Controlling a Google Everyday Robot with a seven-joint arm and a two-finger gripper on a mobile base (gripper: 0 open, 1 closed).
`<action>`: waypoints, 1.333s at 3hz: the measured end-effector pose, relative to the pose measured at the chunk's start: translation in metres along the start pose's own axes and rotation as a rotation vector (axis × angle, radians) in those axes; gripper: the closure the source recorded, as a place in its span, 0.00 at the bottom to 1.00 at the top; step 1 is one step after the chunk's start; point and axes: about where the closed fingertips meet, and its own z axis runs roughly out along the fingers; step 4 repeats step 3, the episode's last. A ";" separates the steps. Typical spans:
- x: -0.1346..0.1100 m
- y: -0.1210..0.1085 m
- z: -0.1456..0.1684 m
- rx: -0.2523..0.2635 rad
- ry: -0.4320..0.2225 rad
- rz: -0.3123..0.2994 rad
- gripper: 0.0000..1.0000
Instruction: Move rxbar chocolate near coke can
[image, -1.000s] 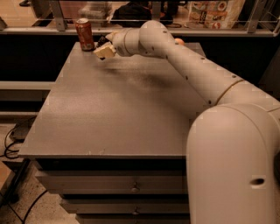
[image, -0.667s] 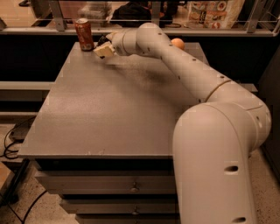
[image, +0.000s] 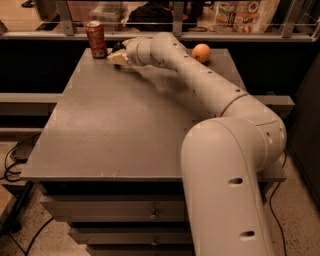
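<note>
Camera view shows the grey table (image: 115, 130) with the arm reaching across it to the far left corner. The gripper (image: 116, 57) sits low over the tabletop, just right of the coke can (image: 96, 39), which stands upright near the far edge. Whether the gripper is open or closed, or has hold of anything, cannot be told. The rxbar chocolate (image: 119, 46) shows only as a small dark patch at the gripper's far side, close to the can. An orange (image: 201, 52) rests on the far right part of the table, well apart from the can. Closed drawers (image: 115, 212) sit under the tabletop; their contents are hidden.
</note>
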 end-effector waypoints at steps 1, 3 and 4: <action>-0.001 0.002 0.008 -0.003 -0.019 0.011 0.06; -0.001 0.004 0.009 -0.006 -0.018 0.010 0.00; -0.001 0.004 0.009 -0.006 -0.018 0.010 0.00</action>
